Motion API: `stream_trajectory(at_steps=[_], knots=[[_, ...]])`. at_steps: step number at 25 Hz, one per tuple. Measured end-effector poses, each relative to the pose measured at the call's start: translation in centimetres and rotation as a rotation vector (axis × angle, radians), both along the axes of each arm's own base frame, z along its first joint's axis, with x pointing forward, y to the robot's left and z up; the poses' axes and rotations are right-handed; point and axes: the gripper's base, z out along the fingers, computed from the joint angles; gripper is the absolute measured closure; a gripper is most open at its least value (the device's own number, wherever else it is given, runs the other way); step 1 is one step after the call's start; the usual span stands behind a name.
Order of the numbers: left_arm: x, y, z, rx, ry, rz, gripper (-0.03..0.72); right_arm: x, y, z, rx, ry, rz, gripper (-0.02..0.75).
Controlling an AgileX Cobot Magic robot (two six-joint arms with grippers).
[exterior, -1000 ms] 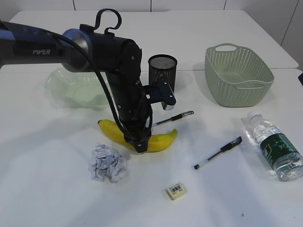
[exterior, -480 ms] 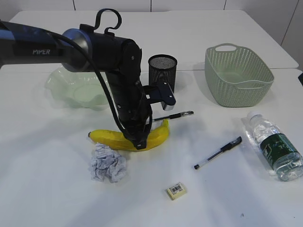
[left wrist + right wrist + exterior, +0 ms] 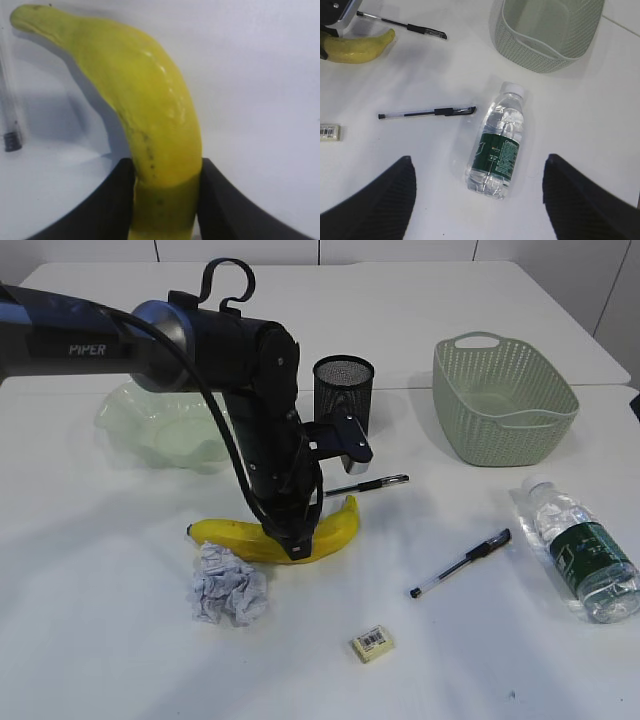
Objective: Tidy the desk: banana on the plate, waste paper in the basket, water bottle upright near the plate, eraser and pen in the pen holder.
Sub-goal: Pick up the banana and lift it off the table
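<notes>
My left gripper (image 3: 297,545) is shut on the yellow banana (image 3: 232,536) near its middle, low over the white desk (image 3: 120,660). In the left wrist view the banana (image 3: 150,100) fills the gap between the black fingers (image 3: 115,200). The crumpled waste paper (image 3: 228,585) lies just in front of it. My right gripper (image 3: 479,162) hangs open above the water bottle (image 3: 500,140), which lies on its side at the right (image 3: 585,550). The eraser (image 3: 372,643) lies near the front. One pen (image 3: 460,563) lies mid-right and another (image 3: 365,485) behind the banana. The plate (image 3: 115,410) sits back left.
The black mesh pen holder (image 3: 343,390) stands behind the left arm. The sage-green basket (image 3: 505,425) sits at the back right, near the bottle's cap. Only a small piece of the right arm shows in the exterior view.
The left gripper has closed on the banana. The banana has swung round, its right tip now pointing up toward the pen and its left end further left. The right gripper has not moved.
</notes>
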Motion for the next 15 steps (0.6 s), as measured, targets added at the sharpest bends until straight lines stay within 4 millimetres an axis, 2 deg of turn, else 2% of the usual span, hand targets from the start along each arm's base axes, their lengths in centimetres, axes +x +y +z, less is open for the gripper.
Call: stream_trajectory(at_steps=[15], knots=[[0.02,-0.06,0.16,-0.004,0.004,0.005,0.440,0.00,0.00,0.00,0.000,0.000,0.000,0.152]])
